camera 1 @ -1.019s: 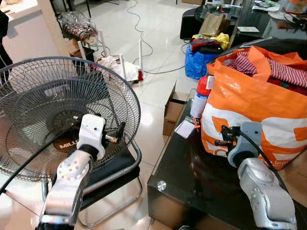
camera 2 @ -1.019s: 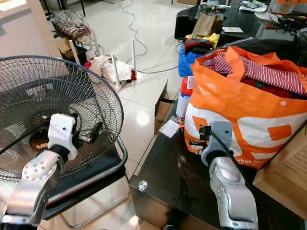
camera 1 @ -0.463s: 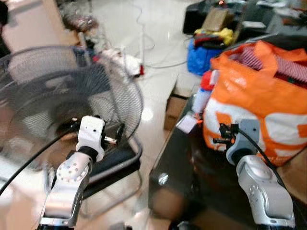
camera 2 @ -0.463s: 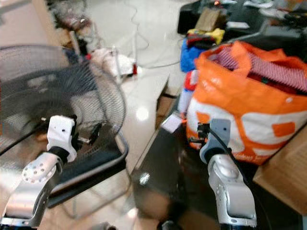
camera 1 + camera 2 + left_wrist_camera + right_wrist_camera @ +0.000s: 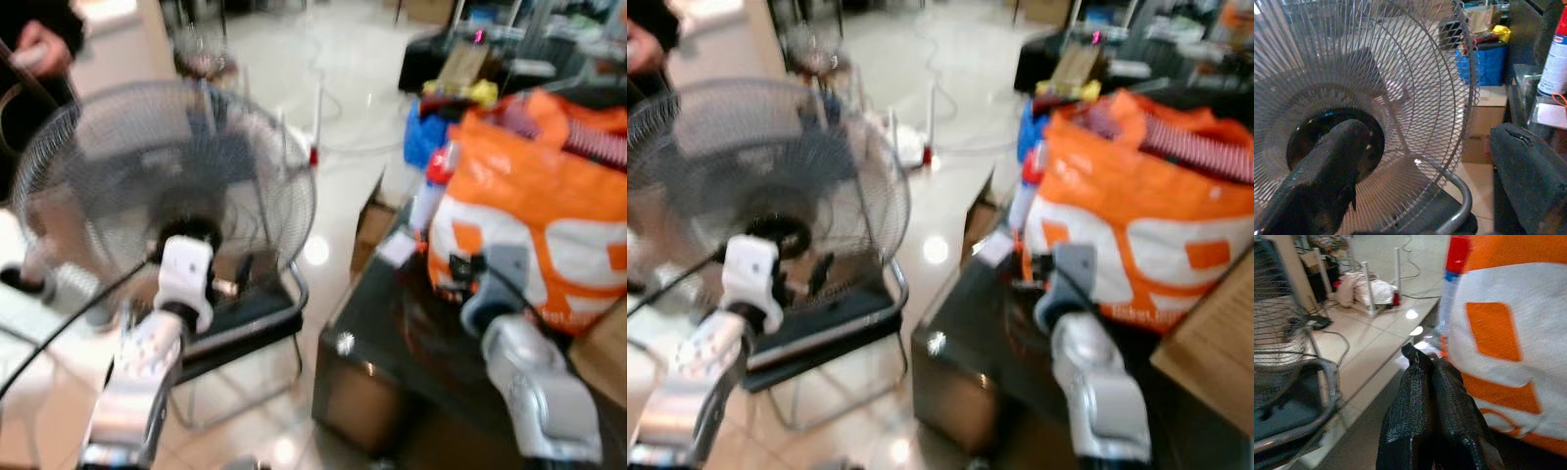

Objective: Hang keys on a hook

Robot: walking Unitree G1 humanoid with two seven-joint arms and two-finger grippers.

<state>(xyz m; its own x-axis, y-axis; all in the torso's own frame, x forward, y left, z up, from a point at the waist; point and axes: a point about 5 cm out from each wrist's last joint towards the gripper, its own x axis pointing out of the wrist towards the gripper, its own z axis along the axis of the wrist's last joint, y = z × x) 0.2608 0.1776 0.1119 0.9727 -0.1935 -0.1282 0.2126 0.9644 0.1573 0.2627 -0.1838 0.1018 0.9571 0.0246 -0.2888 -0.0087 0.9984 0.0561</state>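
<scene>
My left gripper [image 5: 238, 281] is raised in front of a large wire-cage fan [image 5: 167, 186] that stands on a black chair [image 5: 250, 313]. In the left wrist view its fingers [image 5: 1327, 166] stand wide apart with nothing between them. My right gripper [image 5: 453, 266] hovers over the dark glass table [image 5: 382, 313], close to the side of an orange and white bag [image 5: 539, 215]. In the right wrist view the right gripper [image 5: 1421, 356] has its two fingers pressed together, with nothing seen between them. The eye views are blurred.
A red-capped spray can [image 5: 431, 196] and a white tag [image 5: 1550, 115] sit on the table by the bag. A person [image 5: 29, 69] stands at the far left behind the fan. A blue bag [image 5: 423, 137], a cardboard box [image 5: 375, 223] and cables lie on the tiled floor.
The whole picture has shifted and blurred, so the camera moved. A person has come into view at the left. Both arms have moved too.
</scene>
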